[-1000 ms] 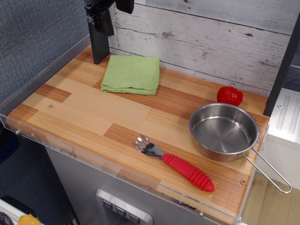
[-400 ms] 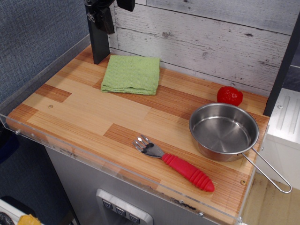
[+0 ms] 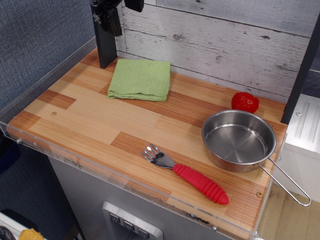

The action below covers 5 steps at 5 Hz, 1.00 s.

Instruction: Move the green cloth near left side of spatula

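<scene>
The black robot gripper is seen high at the top left edge, only its lower part in view, raised above the back left corner of the striped wooden tabletop. It hangs beside a dark upright post and is clear of every object. Whether its jaws are spread or closed cannot be told, since most of it is cut off by the frame.

The light green, folded, ribbed cloth is found flat at the back of the table, just right of the post and near the whitewashed plank wall. It is well apart from the spatula with the silver tined head and thick ribbed red handle, which is laid along the front edge, head pointing left. Just behind the spatula's handle, a round steel pan with a long wire handle is seen upright. Behind the pan, a red strawberry-like toy is set near the wall.

No writing or labels can be read anywhere.
</scene>
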Available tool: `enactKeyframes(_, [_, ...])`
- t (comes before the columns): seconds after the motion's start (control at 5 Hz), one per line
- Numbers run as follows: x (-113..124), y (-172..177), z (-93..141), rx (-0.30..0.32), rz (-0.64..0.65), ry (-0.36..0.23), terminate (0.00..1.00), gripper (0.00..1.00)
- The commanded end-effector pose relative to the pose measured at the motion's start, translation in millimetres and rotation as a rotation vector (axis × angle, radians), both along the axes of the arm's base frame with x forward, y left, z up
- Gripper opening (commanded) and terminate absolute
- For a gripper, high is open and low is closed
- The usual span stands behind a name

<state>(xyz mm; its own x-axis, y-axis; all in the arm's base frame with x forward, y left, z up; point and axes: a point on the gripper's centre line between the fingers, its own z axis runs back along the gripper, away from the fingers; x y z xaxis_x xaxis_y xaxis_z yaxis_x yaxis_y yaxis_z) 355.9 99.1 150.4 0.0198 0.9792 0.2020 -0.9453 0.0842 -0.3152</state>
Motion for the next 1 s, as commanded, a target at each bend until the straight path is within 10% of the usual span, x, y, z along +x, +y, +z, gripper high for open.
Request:
enactKeyframes(0.0, [-3.9,-4.9,20.2,0.014,-0.002,-0.051,0.0,1.0])
enactKeyframes(0.6, [-3.9,-4.9,20.2,0.014,-0.002,-0.051,0.0,1.0])
enactKeyframes(0.8, [-3.9,-4.9,20.2,0.014,-0.002,-0.051,1.0,1.0])
